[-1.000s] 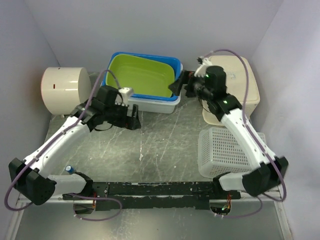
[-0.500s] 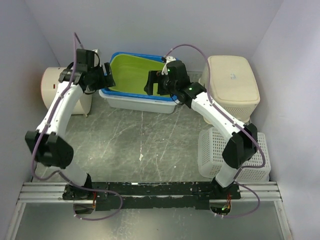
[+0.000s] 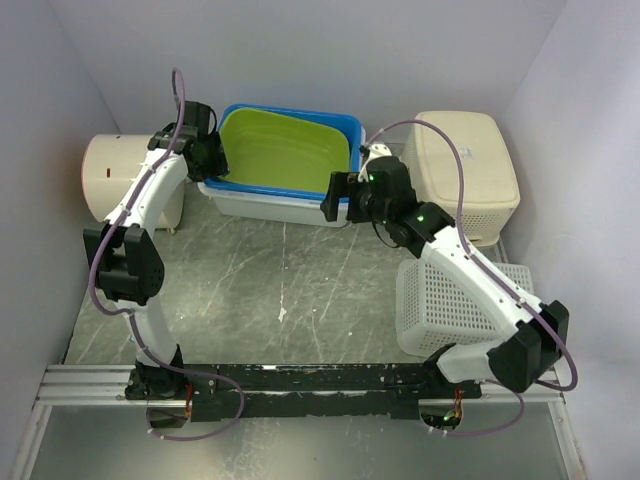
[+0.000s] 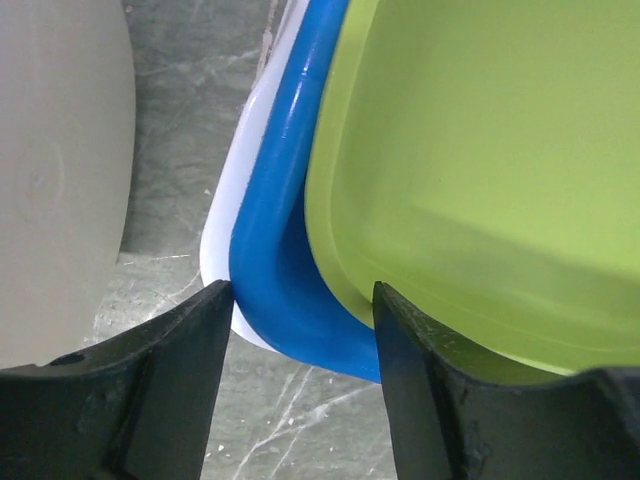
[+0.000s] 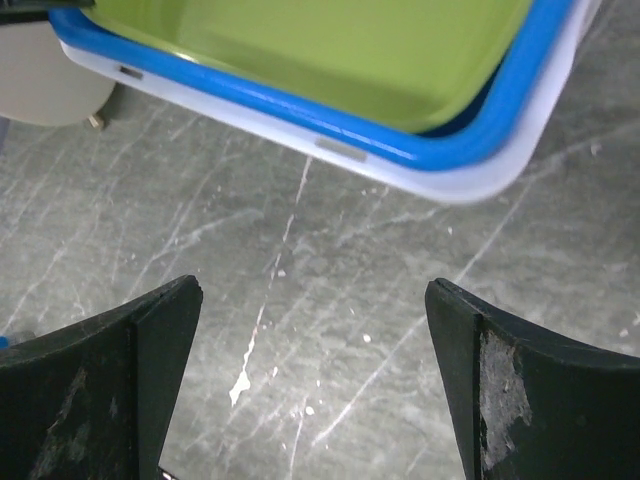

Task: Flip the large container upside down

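Found left gripper (image 4: 300, 295) part-open astride rim of large nested white-blue-green plastic container (image 3: 280, 206), grip unconfirmed; right gripper (image 5: 312, 288) wide open, empty, nearby.

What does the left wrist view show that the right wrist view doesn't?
Left wrist only: the left jaws straddling the nested tubs' rims at a corner, one side outside the stack, one inside the green tub. Right wrist only: the right jaws wide apart over bare table, holding nothing, and the stack's near long side. Both: green tub, blue tub, white tub, beige drum.
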